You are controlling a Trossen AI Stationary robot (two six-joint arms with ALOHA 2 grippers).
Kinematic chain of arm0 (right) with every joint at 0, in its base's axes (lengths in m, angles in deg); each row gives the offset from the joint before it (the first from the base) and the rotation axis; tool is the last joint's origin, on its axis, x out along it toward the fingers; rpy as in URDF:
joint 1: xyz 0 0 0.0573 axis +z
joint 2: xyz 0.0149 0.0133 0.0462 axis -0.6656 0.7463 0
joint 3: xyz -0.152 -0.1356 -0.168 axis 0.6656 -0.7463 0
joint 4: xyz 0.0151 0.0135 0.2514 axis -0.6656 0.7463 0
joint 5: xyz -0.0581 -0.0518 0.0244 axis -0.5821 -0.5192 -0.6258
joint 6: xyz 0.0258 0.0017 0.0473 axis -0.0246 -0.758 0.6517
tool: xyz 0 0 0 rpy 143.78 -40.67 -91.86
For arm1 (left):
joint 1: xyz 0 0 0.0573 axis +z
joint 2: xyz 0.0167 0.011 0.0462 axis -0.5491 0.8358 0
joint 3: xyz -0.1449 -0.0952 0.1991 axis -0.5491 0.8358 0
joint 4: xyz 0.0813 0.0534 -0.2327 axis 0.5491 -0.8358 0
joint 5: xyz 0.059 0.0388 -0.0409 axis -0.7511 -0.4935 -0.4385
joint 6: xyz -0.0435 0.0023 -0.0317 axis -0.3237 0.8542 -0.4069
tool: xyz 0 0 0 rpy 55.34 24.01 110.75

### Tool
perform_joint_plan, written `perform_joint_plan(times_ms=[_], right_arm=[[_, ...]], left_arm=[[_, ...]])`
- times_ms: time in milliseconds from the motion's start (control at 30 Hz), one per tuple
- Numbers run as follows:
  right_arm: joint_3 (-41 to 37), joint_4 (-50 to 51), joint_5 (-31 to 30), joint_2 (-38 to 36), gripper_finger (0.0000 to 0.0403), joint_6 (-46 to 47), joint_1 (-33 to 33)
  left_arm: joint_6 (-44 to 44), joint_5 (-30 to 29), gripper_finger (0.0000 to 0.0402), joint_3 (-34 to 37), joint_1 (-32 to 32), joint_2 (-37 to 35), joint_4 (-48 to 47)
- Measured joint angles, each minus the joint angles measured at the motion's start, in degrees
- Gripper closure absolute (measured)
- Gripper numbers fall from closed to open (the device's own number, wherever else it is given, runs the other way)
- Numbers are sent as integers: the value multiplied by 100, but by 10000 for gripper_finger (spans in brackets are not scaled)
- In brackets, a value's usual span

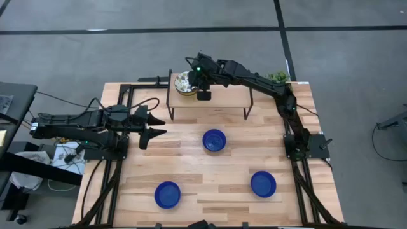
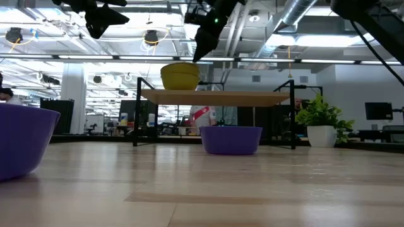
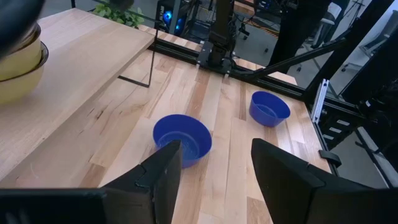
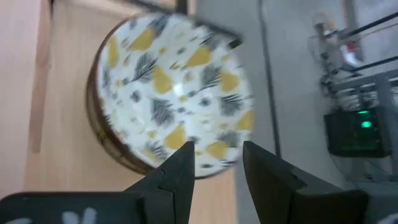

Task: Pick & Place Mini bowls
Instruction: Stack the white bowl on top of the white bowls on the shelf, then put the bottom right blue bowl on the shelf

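Open-plan robotics lab/workshop — exposed ceiling ducts w/ strip lights, grey concrete floor, equipment racks behind (monitors lit), wood bench on black frame.

Wooden table with a raised wooden shelf on black legs at its far side. Small green potted plant near the shelf's right end.

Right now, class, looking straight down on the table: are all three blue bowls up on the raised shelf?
No: the three blue bowls sit on the table, below the shelf.
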Motion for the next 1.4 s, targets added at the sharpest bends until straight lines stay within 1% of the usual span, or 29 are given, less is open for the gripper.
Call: perform_joint_plan(times_ms=[100, 400, 567, 1000, 1133, 1200, 1333, 1400], right_arm=[[-4, 38, -1, 100, 278, -10, 2], [-4, -30, 5, 97, 278, -54, -41], [-4, 127, -1, 112, 278, -53, -81], [-4, -15, -35, 70, 278, -54, -64], [-2, 3, -90, -263, 278, 137, 34], [0, 249, -42, -500, 278, 297, 133], [0, 948, 350, -986, 278, 720, 392], [4, 1491, 614, -1209, 278, 935, 534]], left_arm=[[0, 1, 209, 0, 0, 0, 0], [0, 1, 209, 0, 0, 0, 0], [-1, -1, 209, 0, 0, 0, 0], [-2, 1, 209, 0, 0, 0, 14], [-2, 1, 209, 0, 0, 0, 20], [-2, 1, 209, 0, 0, 0, 20], [-2, 1, 209, 0, -2, 0, 22], [-2, 1, 209, 0, -2, 0, 22]])
